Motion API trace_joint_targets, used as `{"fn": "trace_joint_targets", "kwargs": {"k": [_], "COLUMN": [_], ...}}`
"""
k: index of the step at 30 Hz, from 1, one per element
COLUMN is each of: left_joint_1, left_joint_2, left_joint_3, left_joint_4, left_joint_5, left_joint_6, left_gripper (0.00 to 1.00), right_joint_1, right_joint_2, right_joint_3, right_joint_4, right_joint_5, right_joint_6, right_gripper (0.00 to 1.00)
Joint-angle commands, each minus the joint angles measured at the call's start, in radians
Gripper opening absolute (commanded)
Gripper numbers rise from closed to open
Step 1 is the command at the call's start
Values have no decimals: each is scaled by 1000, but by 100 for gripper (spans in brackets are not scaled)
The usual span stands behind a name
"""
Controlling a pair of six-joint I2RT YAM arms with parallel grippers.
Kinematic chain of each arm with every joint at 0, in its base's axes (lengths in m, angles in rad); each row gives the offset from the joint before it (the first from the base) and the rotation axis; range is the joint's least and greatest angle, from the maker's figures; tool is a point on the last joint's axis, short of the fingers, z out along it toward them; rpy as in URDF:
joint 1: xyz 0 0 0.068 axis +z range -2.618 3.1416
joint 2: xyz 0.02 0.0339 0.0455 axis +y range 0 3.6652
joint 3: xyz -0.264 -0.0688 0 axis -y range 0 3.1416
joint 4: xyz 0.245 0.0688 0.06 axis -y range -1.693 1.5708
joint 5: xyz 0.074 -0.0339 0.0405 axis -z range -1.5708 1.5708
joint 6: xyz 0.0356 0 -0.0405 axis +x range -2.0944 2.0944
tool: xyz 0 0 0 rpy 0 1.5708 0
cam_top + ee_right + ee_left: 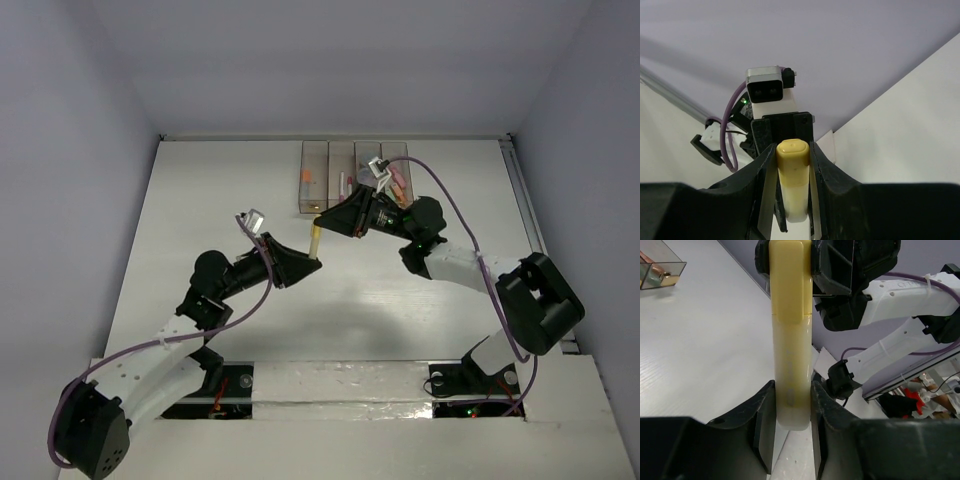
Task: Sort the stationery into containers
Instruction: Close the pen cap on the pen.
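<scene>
Jaws of the left gripper (312, 260) are closed tight on the lower end of the yellow marker (315, 241), and those of the right gripper (322, 222) stand part open but pinched on its upper end, so both hold the one marker at once, lifted above the table (220, 180) with the two sets of fingertips facing each other along its length. Beyond the right gripper, on the far side from the left one, lies the row of containers (316, 155); the arm covers part of it. Some sorting looks done: an orange piece (307, 178) sits in the bin furthest to the left, pink markers (350, 182) in a middle one, and pink pieces (398, 180) in the bin just beside the right wrist. I cannot tell what each bin is meant for, nor whether any stationery is hidden under the arms. As I judge it, this is a hand-over caught midway: one gripper has yet to let go, and the yellow marker is not yet in any bin, so at least that item is left to place.
</scene>
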Motion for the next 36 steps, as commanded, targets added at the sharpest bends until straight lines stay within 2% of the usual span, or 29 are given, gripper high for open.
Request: {"fn": "trace_joint_targets", "kwargs": {"k": [1,2,10,20,29,36], "left_joint_1": [-10,-10,-10,-10,77,109], "left_joint_2": [-3,-4,-3,35,19,37], "left_joint_3": [44,47,107,216,242,248], "left_joint_4": [76,68,84,47,22,73], "left_joint_5": [4,-12,-49,-52,3,43], "left_joint_6": [10,12,16,38,38,4], "left_gripper": [4,0,0,0,0,0], "right_joint_1": [0,0,70,109,109,109], "right_joint_2": [-2,-2,-25,-68,-121,-109], "right_joint_3": [21,20,-3,-78,-141,-189], "right_joint_4": [71,69,-69,-149,-346,-321], "right_joint_5": [-7,-6,42,37,-27,-79], "right_joint_6": [6,3,-138,-277,-418,-409], "right_gripper": [0,0,0,0,0,0]}}
